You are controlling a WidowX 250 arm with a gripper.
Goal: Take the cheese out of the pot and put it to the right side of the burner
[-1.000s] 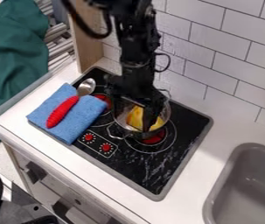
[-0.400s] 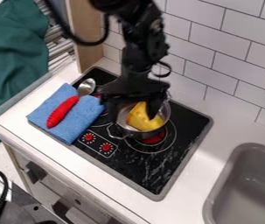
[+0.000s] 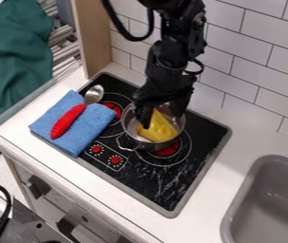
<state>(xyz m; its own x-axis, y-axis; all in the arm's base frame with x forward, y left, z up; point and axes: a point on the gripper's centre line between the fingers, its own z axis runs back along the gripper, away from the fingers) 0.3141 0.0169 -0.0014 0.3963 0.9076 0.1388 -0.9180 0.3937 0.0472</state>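
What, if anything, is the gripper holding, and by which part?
Nothing, as far as can be seen: the gripper is open, and the cheese sits in the pot.

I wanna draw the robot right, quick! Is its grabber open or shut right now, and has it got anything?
Gripper: open, jaws spread apart by the cheese in the pot, not closed on it.
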